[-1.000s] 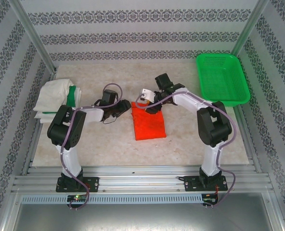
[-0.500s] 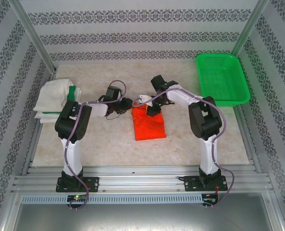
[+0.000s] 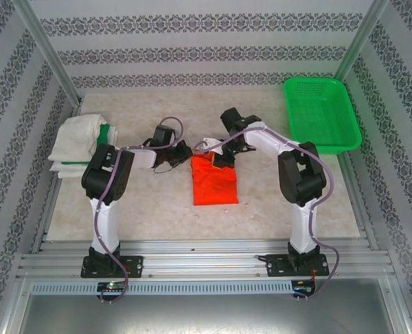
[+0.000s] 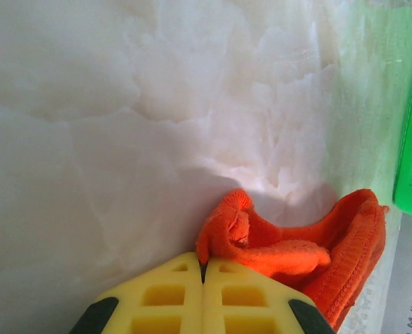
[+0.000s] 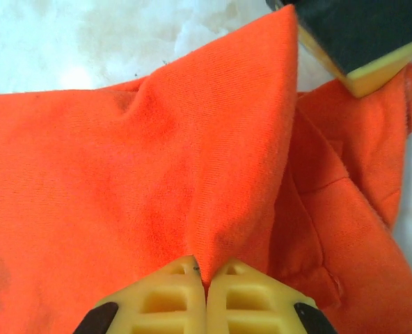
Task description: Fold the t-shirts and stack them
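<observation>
Left gripper [image 4: 203,270] was fully closed, pinching a bunched edge of the plain orange-red cloth t-shirt [image 4: 289,254]. Right gripper [image 5: 204,273] was closed too, nipping a raised ridge of the same shirt. Both were at its far edge. The shirt lay folded mid-table on the pale marbled tabletop [image 3: 275,202]. Off-white and green folded shirts [image 3: 81,142] sat far left, well apart from it. Green plastic mesh basket [image 3: 321,111] stood at the far right corner.
</observation>
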